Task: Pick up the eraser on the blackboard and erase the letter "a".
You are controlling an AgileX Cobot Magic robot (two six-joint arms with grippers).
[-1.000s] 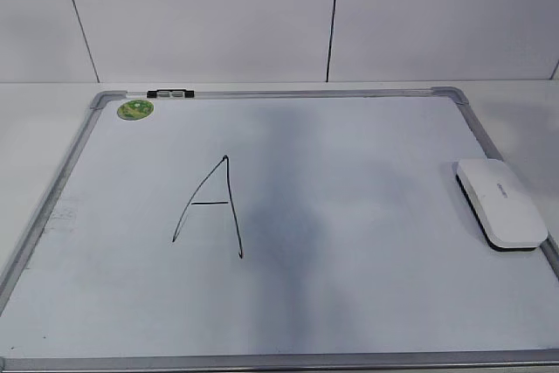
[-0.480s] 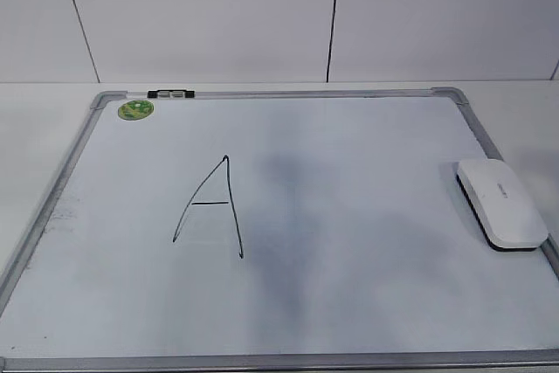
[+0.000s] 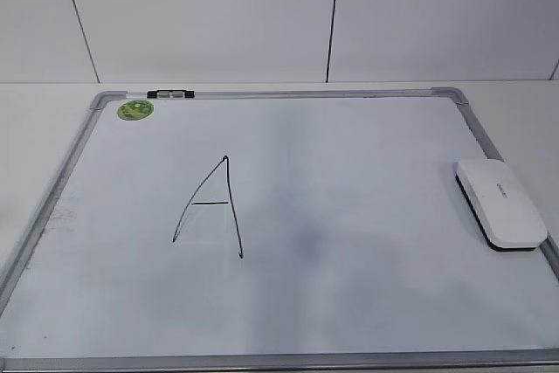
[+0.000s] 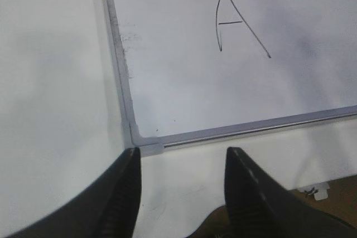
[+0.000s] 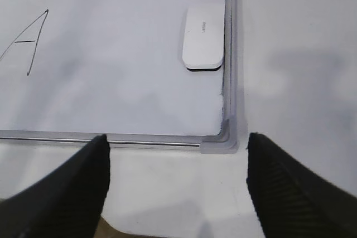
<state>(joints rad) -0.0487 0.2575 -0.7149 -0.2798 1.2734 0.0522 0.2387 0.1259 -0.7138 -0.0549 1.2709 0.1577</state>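
The whiteboard [image 3: 349, 286] lies flat on the white bench [image 3: 35, 98] and fills most of it, from near the far edge to the near edge. The eraser [image 3: 500, 203] sits on the board hard against the right frame, about midway between the bench's far and near edges, long side along the frame, white top up with the dark underside showing at its near end. No lowercase "a" visible on the board; the only writing is a tall capital A [image 3: 210, 207] left of centre. A faint grey smudge shows just right of the capital. Green round sticker [image 3: 135, 109] in the board's far-left corner, small black-and-white clip [image 3: 170, 93] on the far frame just beside it.

Left claw [image 4: 181, 185] hangs over bare bench off the board's near-left corner, jaws apart, holding nothing. Right claw [image 5: 178, 176] hangs over bare bench off the board's near-right corner, jaws spread wide, holding nothing, well apart from the eraser. Neither claw shows in the exterior view.
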